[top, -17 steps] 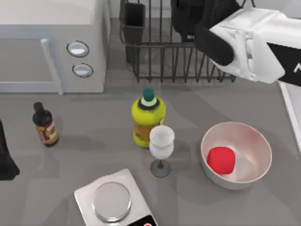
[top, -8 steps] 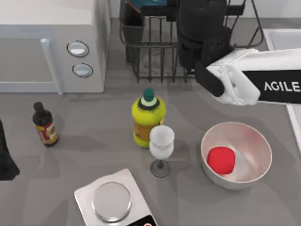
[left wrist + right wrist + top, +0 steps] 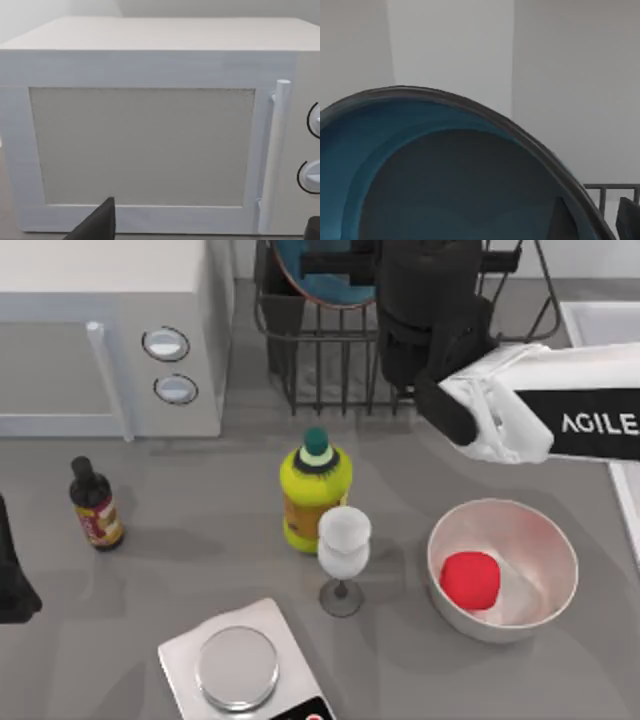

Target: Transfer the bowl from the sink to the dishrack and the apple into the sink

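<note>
The right tool is above the dishrack, no longer clamped on the bowl, which is over the rack. The apple lies in a white bowl on the desk, well below the tool. The left tool faces a microwave; I cannot tell its state.

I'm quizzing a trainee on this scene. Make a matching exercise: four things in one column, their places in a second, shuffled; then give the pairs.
Things:
1. bowl
2. apple
3. wine glass
4. small dark bottle

Places:
A. inside the white bowl near the table's right side
B. over the dishrack, beside the right gripper
C. at the table's left, below the microwave
D. just in front of the yellow-green bottle

Pairs: 1-B, 2-A, 3-D, 4-C
</note>
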